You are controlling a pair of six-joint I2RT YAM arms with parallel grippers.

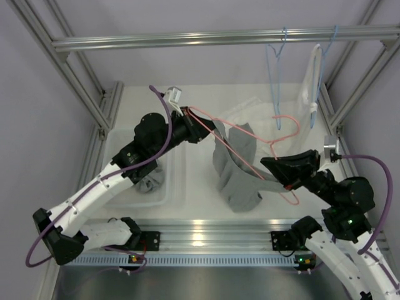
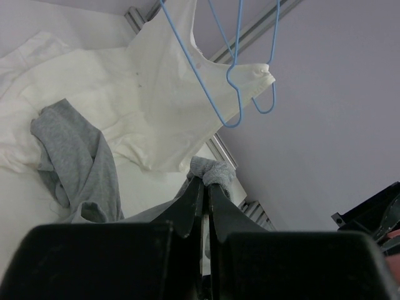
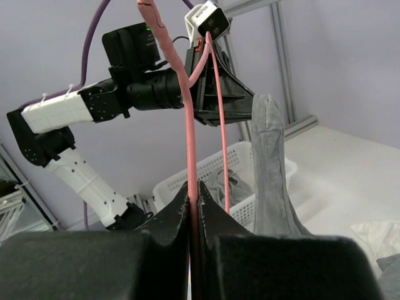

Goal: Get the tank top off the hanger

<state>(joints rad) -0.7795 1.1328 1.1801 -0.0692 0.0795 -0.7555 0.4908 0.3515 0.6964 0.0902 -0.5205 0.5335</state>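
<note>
at 9 o'clock, the white bin (image 1: 177,169) holds grey clothing (image 1: 152,181). we find the tank top (image 1: 237,178) at centre on the pink hanger (image 3: 189,125), beside the bin's edge; left gripper (image 2: 206,181) pinches it, right gripper (image 3: 193,184) clamps the hanger.

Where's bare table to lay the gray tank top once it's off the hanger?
Bare table between the white bin and the gray tank top, running on along the near edge. Crowded back right: white cloth heap and the hanging white top.

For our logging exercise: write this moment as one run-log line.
left hand: shut on grey tank top | right hand: shut on pink hanger | state: not yet off
</note>
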